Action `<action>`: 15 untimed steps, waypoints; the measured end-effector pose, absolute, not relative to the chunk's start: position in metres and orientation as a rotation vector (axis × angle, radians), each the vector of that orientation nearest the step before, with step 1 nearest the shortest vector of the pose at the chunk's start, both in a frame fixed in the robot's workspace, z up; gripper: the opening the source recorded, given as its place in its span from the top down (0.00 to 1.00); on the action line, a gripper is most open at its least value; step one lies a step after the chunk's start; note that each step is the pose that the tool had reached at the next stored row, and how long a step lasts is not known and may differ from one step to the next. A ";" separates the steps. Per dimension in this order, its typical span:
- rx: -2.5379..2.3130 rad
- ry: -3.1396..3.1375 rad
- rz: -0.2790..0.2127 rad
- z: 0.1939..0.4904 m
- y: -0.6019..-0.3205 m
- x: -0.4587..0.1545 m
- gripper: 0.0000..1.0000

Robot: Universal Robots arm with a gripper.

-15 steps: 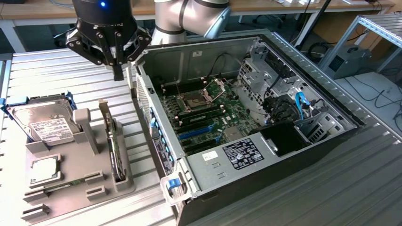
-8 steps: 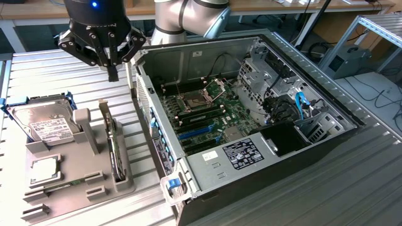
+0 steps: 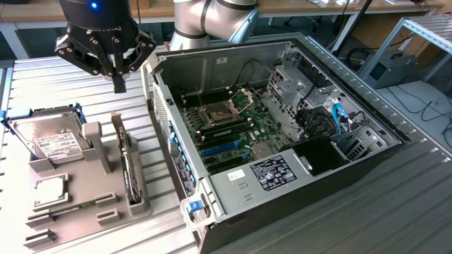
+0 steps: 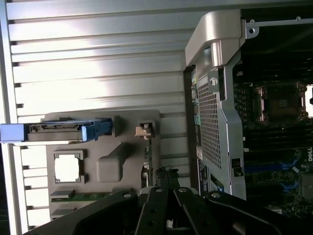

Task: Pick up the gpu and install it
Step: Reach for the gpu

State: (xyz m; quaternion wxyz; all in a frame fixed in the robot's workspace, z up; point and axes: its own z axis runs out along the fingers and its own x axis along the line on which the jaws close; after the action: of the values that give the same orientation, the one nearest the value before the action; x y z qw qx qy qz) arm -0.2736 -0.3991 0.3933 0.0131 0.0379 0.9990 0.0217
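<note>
The black robot gripper (image 3: 119,83) hangs above the ribbed metal table (image 3: 63,84), at the far left of the exterior view. Its two fingers are pressed together and there is nothing between them, so the claw is closed and empty.

The gpu (image 3: 128,168), a thin flat dark card with a silver metal bracket at its far end, is not yet picked up. It stands on its long edge in a slot of the grey plastic holder tray (image 3: 106,182), on the side of the tray that is nearer to the computer. The gripper is higher and farther than the card and does not touch it.

On the same tray, to the exterior view's left of the card, a boxy silver hard drive with a white label (image 3: 51,138) leans in a blue frame. Nearer to the camera a square silver processor chip (image 3: 50,191) lies flat, and a narrow green memory stick (image 3: 71,209) sits in a groove beside it.

To the exterior view's right of the tray lies the open black and grey computer case (image 3: 367,159), with its side panel off. Inside it the green motherboard (image 3: 244,132) shows, with blue expansion slots (image 3: 220,151) on its near part, and no card stands in them. A grey power supply with a black label (image 3: 272,172) sits at the near end of the case.
</note>
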 end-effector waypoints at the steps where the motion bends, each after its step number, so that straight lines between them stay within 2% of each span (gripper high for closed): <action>1: 0.118 3.112 0.068 0.393 -0.399 -0.274 0.89; 15: 0.118 3.113 0.068 0.393 -0.404 -0.274 0.89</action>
State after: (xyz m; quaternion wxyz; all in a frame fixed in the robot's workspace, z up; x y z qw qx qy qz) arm -0.2742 -0.4039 0.3926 0.0131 0.0379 0.9990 0.0217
